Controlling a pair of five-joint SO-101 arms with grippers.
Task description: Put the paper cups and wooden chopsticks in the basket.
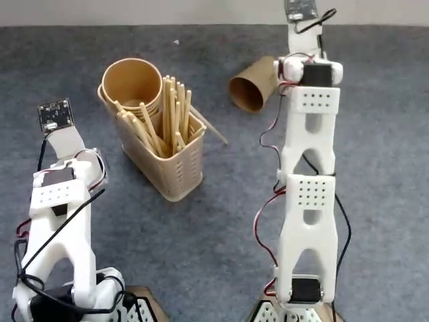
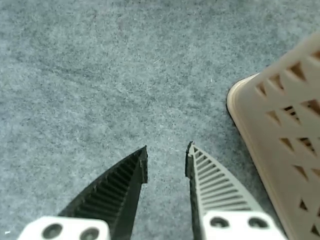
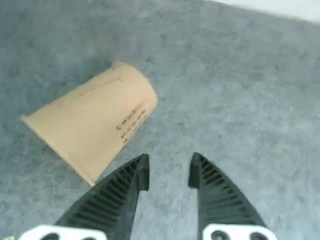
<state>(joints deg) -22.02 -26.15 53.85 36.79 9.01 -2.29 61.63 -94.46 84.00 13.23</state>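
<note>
My R claw [image 3: 169,170] spread, empty; cup [image 3: 95,125] on its side just beside, mouth toward basket [image 1: 175,171]; R arm nearer.

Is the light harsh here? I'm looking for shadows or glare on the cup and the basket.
High view: soft, even light, with only faint shadows at the foot of the basket and under the lying paper cup, and no glare. Left wrist view: a narrow dark shadow hugs the basket's near corner. Right wrist view: the cup looks matte, with no shine.
</note>
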